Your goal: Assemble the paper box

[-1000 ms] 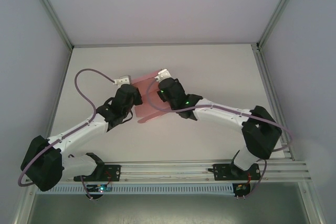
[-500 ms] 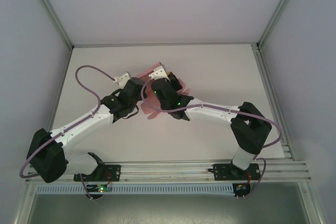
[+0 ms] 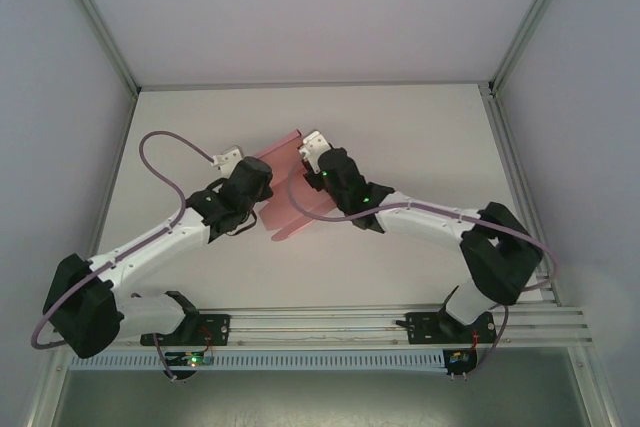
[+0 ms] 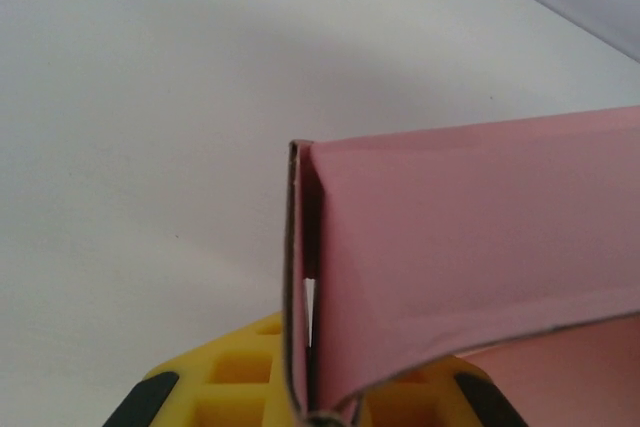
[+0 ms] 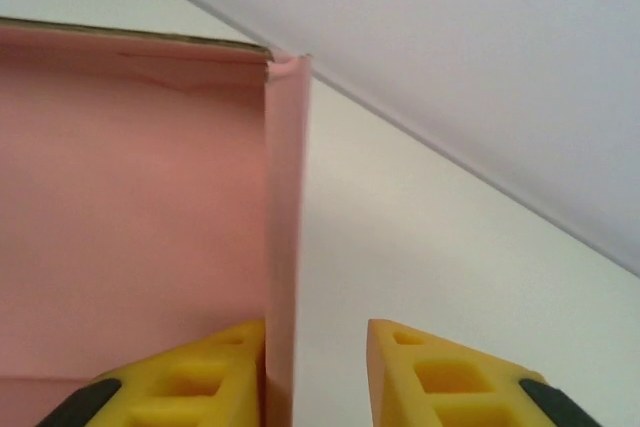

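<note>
Paper box (image 3: 283, 197) of pink card, partly folded, is seen between both sets of jaws over the white worktop (image 3: 420, 137). Its folded edge is clamped in the closed jaws of the left gripper (image 4: 305, 402). The jaws of the right gripper (image 5: 316, 372) are parted, and a side panel is laid against one yellow finger (image 5: 215, 367), clear of the other.

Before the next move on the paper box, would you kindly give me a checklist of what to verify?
1. Grip: the left end effector is shut on the paper box at its folded edge: ok.
2. Release: the right end effector is open, the side flap against one finger: ok.
3. Side flap tucked and locked: cannot tell.
4. Box resting on the table: cannot tell.
5. The left arm and right arm apart, flanking the box: ok.
</note>
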